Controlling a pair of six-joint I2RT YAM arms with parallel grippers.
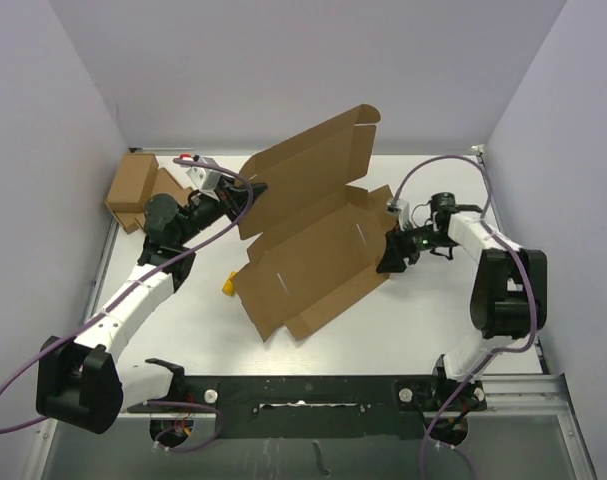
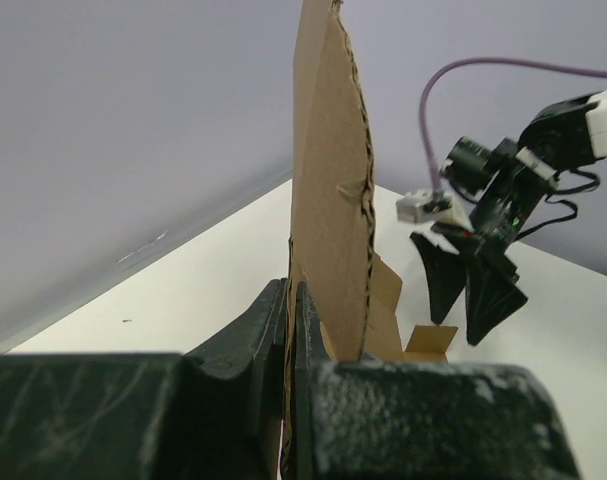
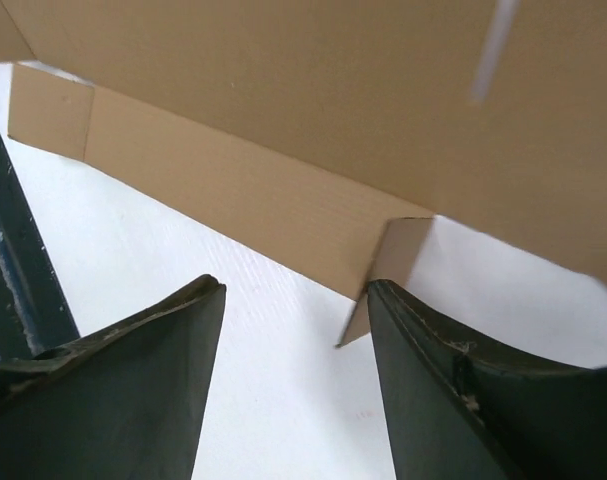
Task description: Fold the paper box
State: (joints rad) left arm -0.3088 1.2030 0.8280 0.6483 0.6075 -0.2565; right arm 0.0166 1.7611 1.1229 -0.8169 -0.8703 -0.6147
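Paper box (image 1: 313, 240), a plain brown die-cut cardboard sheet, is lying half-unfolded mid white table (image 1: 423, 330), back panel tilting up. Left gripper (image 1: 255, 188) is pinching that panel's left edge. Right gripper (image 1: 388, 258) is hovering, fingers spread, at the right-side flap.

Small brown boxes (image 1: 133, 190) at far left, yellow cylinder (image 1: 228, 287) on white table (image 1: 403, 325)
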